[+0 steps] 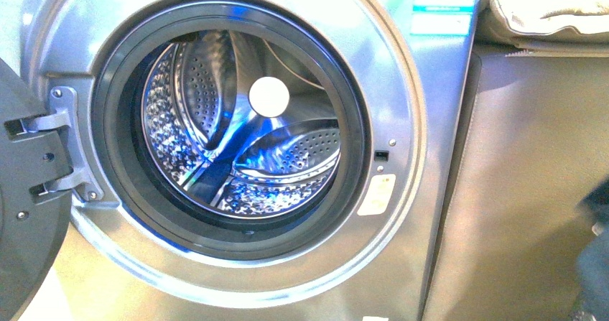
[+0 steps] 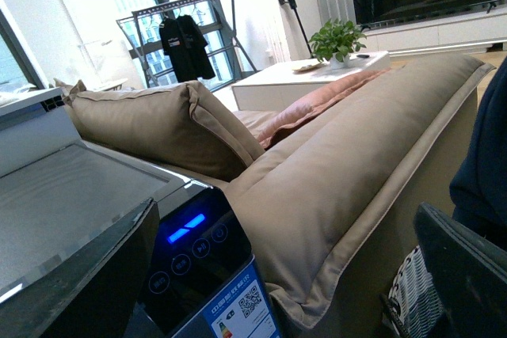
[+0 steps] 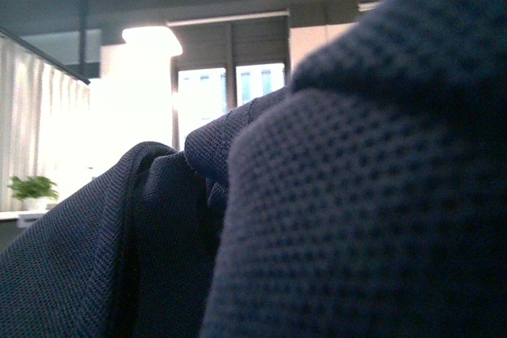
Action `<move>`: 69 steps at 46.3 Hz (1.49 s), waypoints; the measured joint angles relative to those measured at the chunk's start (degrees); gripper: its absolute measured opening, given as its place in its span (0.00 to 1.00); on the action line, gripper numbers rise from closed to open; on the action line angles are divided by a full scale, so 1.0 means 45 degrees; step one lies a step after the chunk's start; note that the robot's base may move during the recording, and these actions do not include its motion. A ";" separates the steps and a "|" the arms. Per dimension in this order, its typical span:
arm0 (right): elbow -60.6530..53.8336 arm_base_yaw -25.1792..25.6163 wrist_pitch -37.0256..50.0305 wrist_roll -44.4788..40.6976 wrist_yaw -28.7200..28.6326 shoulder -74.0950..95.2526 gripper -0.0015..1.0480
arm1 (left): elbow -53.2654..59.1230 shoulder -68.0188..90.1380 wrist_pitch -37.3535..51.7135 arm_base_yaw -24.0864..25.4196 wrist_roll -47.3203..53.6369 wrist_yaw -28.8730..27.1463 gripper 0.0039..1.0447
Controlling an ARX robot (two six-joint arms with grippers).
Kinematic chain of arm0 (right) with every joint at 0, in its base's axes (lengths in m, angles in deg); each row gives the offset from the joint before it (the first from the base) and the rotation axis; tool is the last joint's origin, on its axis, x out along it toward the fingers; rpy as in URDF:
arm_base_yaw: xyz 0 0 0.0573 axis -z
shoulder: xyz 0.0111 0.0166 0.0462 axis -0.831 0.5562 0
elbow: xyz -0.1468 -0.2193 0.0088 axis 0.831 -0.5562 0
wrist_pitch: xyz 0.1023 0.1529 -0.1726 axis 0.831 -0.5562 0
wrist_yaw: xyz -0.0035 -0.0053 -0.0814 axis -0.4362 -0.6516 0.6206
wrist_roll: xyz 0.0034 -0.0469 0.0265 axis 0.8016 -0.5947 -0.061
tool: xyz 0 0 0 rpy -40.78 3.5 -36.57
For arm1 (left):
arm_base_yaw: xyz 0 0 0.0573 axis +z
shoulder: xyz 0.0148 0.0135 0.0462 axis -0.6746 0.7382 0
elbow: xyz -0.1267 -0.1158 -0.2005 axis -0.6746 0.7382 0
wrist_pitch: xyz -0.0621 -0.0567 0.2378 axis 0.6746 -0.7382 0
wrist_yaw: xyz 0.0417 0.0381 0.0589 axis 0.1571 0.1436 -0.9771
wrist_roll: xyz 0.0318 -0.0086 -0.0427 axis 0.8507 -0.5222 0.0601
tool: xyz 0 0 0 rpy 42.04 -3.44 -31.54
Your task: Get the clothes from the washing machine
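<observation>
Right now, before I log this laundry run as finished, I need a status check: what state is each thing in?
Washing machine door: swung open.
Drum: empty, no clothes inside.
Control panel: switched on, blue display glowing.
Navy garment: out of the drum, bunched in folds, filling the right wrist view.
</observation>
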 joint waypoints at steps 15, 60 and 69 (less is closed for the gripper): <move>-0.4308 0.0806 -0.2667 -0.2895 -0.2157 -0.0151 0.05 | -0.0015 0.0000 0.0000 0.0005 0.0000 0.0005 0.94; -1.0525 -0.2769 -0.3798 -0.4765 -0.0957 -0.4488 0.93 | -0.0039 0.0000 0.0000 0.0000 0.0000 0.0005 0.94; -1.2240 -0.6868 -0.6591 -0.5299 0.3735 -0.8748 0.82 | -0.0039 0.0000 0.0000 0.0005 0.0000 0.0005 0.94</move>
